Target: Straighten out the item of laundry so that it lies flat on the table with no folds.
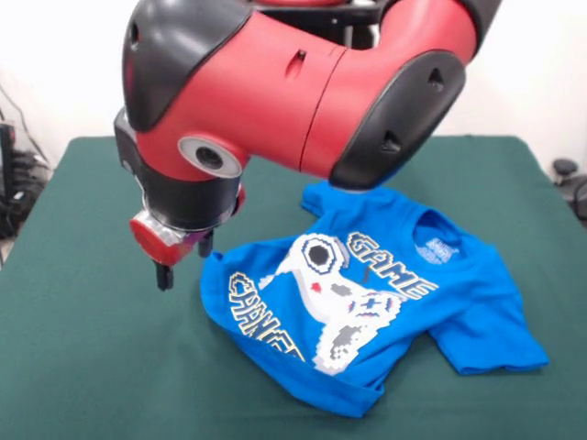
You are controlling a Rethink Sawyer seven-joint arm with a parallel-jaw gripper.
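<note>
The bright blue T-shirt lies print-up on the right half of the dark green table. It is skewed, with its collar toward the far right. Its left and near edges are folded under, which cuts off the lower lettering. One sleeve spreads out at the right and the other is bunched at the far side under the arm. My gripper hangs from the red and black arm just left of the shirt's left edge. Its two dark fingers are apart, with nothing between them. The tips do not touch the cloth top.
The bulky arm fills the upper middle and hides the table's far centre. Dark equipment and cables stand off the table's left edge. A dark object sits beyond the right edge.
</note>
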